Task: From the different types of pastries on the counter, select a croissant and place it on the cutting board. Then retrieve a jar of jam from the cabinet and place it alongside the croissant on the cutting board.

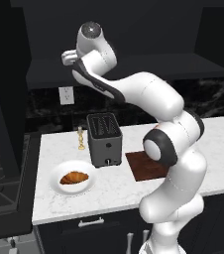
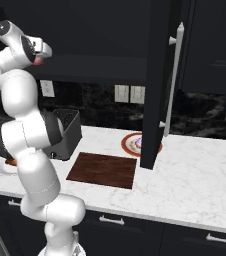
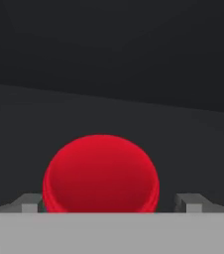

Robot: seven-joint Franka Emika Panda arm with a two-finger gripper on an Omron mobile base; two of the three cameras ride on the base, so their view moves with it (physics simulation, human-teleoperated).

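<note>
Found at the far left of the counter (image 1: 119, 191) a round white plate (image 1: 56, 186), and on it the croissant (image 1: 74, 177), lying flat and well apart from the cutting board. Noted just behind the plate a small golden candlestick-like object (image 1: 81, 138), standing upright beside the toaster.

Saw high above this corner the gripper (image 1: 67, 57), raised to the long dark shelf of the cabinet (image 1: 183, 64) and pointing into it. Saw in the hand view the jar of jam (image 3: 100, 173), its red round lid sitting between the two fingertips (image 3: 30, 203). Found the gripper spread wide around the jar and not closed on it: one tip almost at the edge of the lid, the other with a clear gap. Could not tell whether the nearer tip really touched. Saw also a bit of red at the gripper in the right base view.

Noted next the dark toaster (image 1: 104, 139), upright, with two slots on top. Found to its right the cutting board (image 2: 102, 170), flat on the counter, just beside the toaster and with nothing on it.

Saw further right an orange-rimmed plate (image 2: 126, 145) with the purple-frosted pastry (image 2: 137, 143), half hidden behind the open dark cabinet door (image 2: 155, 85)
</note>
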